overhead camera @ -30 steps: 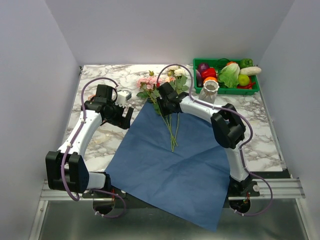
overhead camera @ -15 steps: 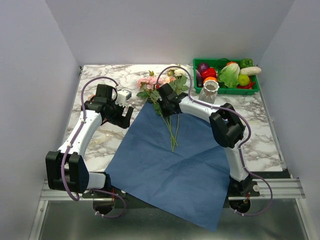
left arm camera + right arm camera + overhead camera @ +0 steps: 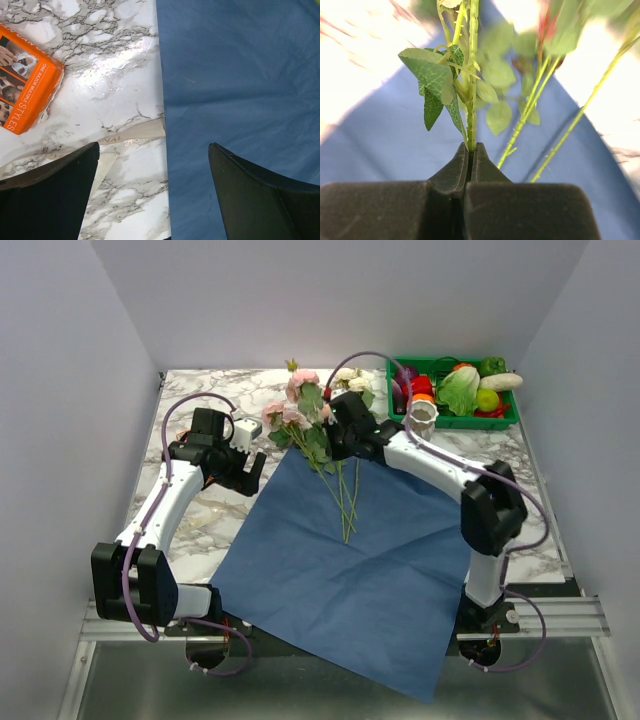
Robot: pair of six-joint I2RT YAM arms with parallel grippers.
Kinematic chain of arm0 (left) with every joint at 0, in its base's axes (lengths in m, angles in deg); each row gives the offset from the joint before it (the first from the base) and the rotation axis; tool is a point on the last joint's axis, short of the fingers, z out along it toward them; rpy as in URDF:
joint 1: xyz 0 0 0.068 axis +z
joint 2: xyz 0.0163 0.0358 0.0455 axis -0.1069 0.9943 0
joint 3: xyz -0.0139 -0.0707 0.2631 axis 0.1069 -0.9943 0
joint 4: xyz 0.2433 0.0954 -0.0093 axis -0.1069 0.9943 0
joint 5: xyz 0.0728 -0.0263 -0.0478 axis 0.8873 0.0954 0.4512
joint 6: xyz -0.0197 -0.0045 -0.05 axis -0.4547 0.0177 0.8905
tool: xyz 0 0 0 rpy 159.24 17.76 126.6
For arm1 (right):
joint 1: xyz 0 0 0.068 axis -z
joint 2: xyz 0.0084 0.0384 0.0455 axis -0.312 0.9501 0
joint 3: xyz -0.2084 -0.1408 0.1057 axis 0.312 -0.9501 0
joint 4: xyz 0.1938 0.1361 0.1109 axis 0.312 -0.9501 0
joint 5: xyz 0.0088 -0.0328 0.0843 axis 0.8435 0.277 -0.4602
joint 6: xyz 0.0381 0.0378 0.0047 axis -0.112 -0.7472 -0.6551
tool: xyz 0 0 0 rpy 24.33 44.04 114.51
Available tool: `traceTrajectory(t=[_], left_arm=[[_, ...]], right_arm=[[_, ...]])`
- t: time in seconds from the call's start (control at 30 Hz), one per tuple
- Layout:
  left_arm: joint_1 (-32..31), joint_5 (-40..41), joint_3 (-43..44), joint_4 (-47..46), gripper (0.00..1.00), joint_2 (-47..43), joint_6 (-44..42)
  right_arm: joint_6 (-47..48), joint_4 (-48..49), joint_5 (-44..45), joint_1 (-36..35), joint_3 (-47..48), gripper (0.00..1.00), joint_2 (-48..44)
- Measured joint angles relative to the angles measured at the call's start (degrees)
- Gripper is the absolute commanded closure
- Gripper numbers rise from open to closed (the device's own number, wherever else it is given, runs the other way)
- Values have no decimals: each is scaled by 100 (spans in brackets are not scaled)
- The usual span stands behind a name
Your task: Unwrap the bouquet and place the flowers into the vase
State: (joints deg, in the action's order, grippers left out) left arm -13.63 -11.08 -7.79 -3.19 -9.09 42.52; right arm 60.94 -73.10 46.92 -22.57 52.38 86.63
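The bouquet lies unwrapped: its blue paper (image 3: 350, 560) is spread flat on the marble table (image 3: 195, 525). My right gripper (image 3: 345, 437) is shut on a green flower stem (image 3: 472, 100) and holds it raised above the paper's far edge. The pink and cream flowers (image 3: 300, 400) stand up to the left of and behind the gripper, and other thin stems (image 3: 345, 502) trail down onto the paper. The whitish vase (image 3: 421, 418) stands upright just right of that gripper. My left gripper (image 3: 250, 472) hangs open over the paper's left edge (image 3: 162, 105), holding nothing.
A green crate (image 3: 452, 421) of vegetables sits at the back right, behind the vase. An orange box (image 3: 25, 85) lies on the marble left of the paper, and a beige raffia strip (image 3: 135, 132) lies at the paper's edge. Grey walls close in three sides.
The right gripper has shut on a stem and moved straight up, lifting the flower heads off the table. The left arm has stayed still.
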Motion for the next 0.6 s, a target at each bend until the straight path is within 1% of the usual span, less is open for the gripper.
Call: traceTrajectory(t=[0.1, 0.2, 0.23, 0.27, 0.37, 0.5, 0.6], left_arm=[[33, -2, 13, 7, 1, 0, 2], [131, -15, 68, 13, 1, 0, 4], [179, -28, 90, 20, 1, 2, 4], [227, -61, 109, 33, 1, 4, 7], [348, -131, 177, 76, 1, 13, 9], [413, -208, 243, 140, 1, 13, 9], [417, -249, 247, 146, 1, 13, 9]], right_arm=[[2, 223, -37, -13, -46, 99, -739], [98, 732, -57, -20, -186, 99, -1543], [170, 1051, -52, -24, -354, 99, -1923], [223, 1150, -44, -31, -424, 99, -2079], [605, 1875, 356, -46, -820, 99, -2758], [1471, 3143, 1276, -24, -1062, 99, -3086], [2061, 4061, 1725, 144, -1202, 99, -3110]])
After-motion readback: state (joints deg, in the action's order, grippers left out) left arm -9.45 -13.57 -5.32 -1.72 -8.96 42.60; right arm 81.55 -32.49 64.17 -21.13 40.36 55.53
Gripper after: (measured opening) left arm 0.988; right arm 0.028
